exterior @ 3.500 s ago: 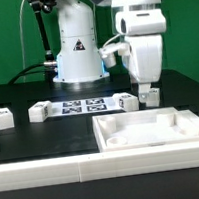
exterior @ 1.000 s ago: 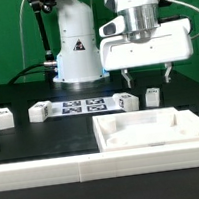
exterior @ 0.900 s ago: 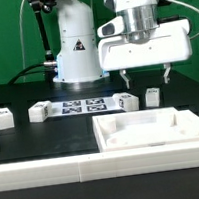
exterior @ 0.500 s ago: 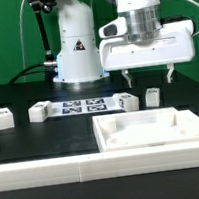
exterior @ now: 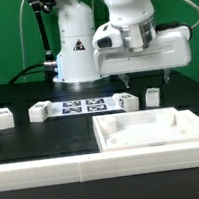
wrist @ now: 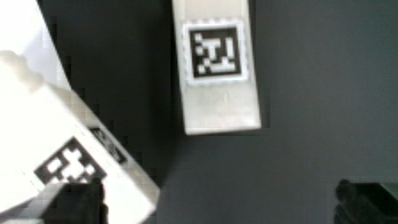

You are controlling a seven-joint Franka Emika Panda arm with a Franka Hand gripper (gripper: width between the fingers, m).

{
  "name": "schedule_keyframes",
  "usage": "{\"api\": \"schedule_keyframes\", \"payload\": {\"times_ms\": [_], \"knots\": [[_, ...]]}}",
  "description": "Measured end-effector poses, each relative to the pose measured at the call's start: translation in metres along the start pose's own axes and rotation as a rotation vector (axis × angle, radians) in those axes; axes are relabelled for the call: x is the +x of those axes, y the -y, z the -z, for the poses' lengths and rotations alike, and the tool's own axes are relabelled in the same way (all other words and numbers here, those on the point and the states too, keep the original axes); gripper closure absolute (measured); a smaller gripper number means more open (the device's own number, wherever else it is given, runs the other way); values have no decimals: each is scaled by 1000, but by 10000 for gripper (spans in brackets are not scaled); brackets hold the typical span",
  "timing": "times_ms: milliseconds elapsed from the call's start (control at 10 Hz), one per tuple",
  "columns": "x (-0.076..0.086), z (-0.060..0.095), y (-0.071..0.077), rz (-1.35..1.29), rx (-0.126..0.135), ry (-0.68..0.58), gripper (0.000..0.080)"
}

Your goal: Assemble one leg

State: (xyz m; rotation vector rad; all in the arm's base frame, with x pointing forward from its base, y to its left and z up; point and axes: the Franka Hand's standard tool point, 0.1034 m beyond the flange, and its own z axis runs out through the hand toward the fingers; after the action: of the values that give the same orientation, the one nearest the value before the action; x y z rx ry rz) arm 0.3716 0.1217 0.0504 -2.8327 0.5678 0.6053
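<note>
Several white legs with tag markers stand on the black table: three at the exterior view's left and two near the middle. My gripper hangs open and empty a little above the two middle legs, one finger over each side of them. In the wrist view one leg lies on the dark table with its tag facing the camera. It is beyond the gripper, whose dark fingertips stand wide apart and hold nothing.
The marker board lies between the legs. The large flat white panel with recessed corners lies in front at the exterior view's right. The robot base stands behind. A white tagged surface shows at the wrist view's edge.
The hand has turned from side-on to broadside above the two middle legs, and in the last half second it twisted slightly and shifted a little toward the exterior view's left. The jaws stay open.
</note>
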Motion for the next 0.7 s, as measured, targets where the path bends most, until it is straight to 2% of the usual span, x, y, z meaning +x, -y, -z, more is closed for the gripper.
{"api": "schedule_keyframes", "payload": {"times_ms": [100,200,300,500,700], "knots": [[1,-1,0,-8,0,49,151],[-1,-3,3,-17,-3,157,151],[-2,-9,6,-20,-7,218,151],[-20,-24,7,-27,-32,403,151],[-21,-37,10,-29,-40,517,151]]}}
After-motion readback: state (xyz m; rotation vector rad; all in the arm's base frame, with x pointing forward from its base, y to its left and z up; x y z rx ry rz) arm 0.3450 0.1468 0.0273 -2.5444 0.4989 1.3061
